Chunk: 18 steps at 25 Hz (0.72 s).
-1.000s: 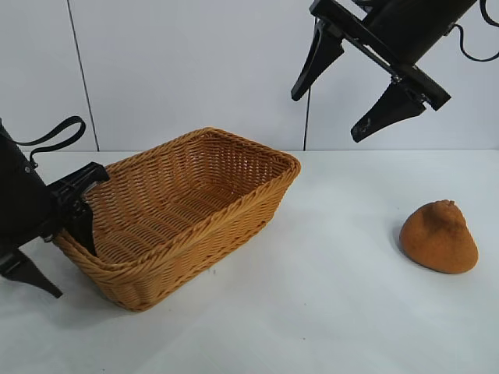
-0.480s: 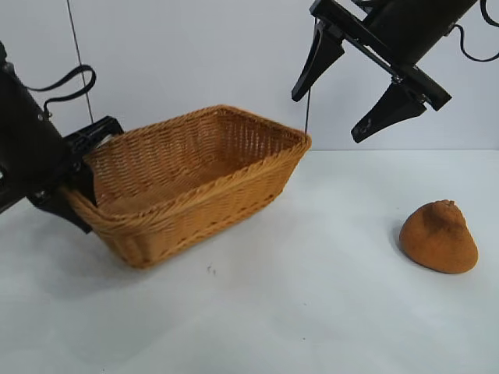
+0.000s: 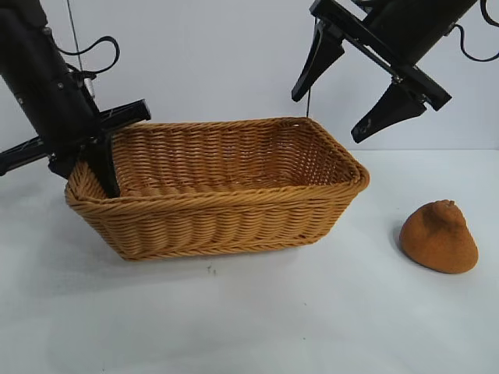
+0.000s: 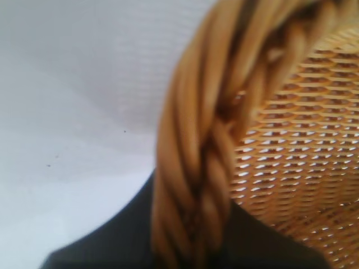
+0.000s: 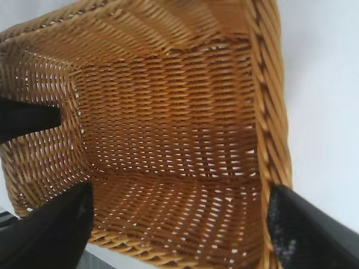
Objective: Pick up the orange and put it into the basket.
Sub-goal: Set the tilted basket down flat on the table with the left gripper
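Note:
The honey-tan wicker basket (image 3: 226, 210) is held just above the white table at centre left, its long side toward the camera. My left gripper (image 3: 95, 173) is shut on the basket's braided rim (image 4: 207, 168) at its left end. The dull brownish-orange orange (image 3: 439, 236) lies on the table at the right, well apart from the basket. My right gripper (image 3: 327, 117) is open and empty, high above the basket's right end. Its wrist view looks down into the empty basket (image 5: 179, 140), with its fingers (image 5: 305, 235) wide apart.
The white table (image 3: 273, 312) runs to a white back wall. Bare table lies between the basket and the orange and in front of both.
My left gripper has swung the basket by its rim, turning it so its long side faces the camera and its right end reaches farther right. The right arm and the orange have not moved.

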### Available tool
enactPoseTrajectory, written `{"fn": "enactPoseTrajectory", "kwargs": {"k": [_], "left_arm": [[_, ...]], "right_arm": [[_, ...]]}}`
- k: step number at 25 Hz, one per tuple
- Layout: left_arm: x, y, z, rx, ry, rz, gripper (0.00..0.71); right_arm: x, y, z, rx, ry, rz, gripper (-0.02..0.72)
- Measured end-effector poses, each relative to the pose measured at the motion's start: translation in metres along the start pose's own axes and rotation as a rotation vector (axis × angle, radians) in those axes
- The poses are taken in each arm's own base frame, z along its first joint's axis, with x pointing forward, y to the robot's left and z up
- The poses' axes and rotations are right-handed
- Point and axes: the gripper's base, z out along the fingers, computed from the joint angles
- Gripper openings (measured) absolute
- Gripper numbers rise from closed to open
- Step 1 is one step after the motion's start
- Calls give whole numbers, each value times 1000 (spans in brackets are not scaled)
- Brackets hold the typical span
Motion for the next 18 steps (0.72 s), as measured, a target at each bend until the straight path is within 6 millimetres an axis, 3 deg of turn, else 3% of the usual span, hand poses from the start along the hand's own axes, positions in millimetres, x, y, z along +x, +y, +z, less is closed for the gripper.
{"fn": "enactPoseTrajectory", "kwargs": {"k": [7,14,18], "left_arm": [[4,-7,10,-11,17,50,85],[0,3,47,-43,75,35,85],[-1,4,51,-38,77,31,88]], "right_arm": [[0,0,0,0,5,0,580],[1,0,0,-3,7,1,580],[1,0,0,-4,12,1,580]]}}
